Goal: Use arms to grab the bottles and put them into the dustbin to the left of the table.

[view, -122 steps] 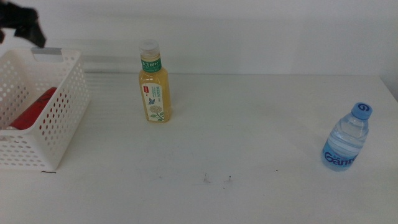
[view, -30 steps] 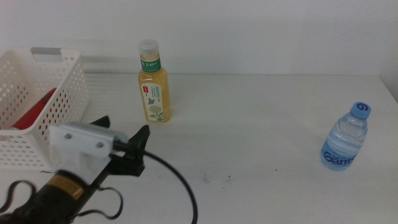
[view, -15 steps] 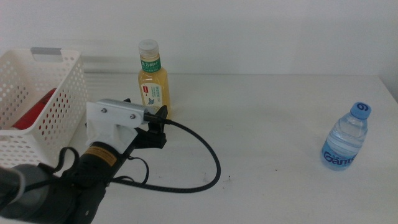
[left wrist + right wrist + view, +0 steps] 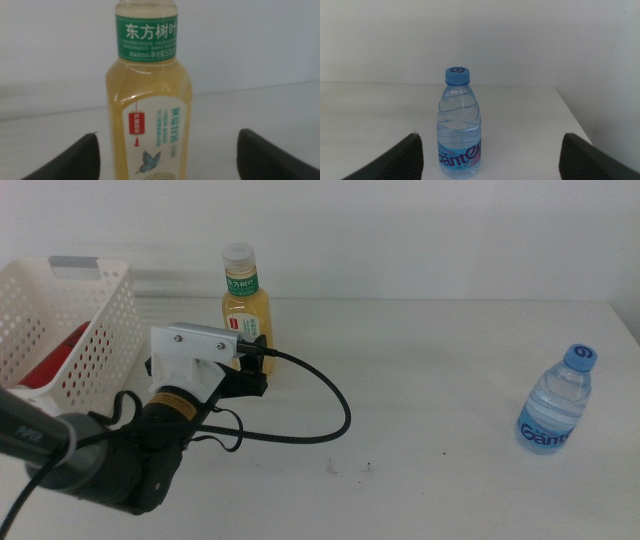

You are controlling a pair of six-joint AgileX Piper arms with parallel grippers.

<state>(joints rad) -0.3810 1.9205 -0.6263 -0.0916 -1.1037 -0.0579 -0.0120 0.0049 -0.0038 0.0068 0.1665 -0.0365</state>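
Note:
The yellow tea bottle (image 4: 247,308) with a white cap and green label stands upright at the back of the table (image 4: 420,380). My left gripper (image 4: 256,352) is in front of its lower half. In the left wrist view the bottle (image 4: 148,100) appears between the two wide-apart jaws of that open gripper (image 4: 169,134), and no contact shows. The small water bottle (image 4: 558,406) with a blue cap stands at the right. My right gripper (image 4: 491,136) is open and faces this bottle (image 4: 460,125) from a distance. The red can (image 4: 52,360) lies inside the white dustbin (image 4: 105,345).
The dustbin sits at the table's left end, close to the left arm's white housing (image 4: 190,355) and looping black cable (image 4: 330,420). A few dark specks (image 4: 350,469) mark the tabletop in front. A white wall rises behind the table.
The left arm has moved down from the upper left, and its jaws now stand in front of the tea bottle. Both bottles stay put.

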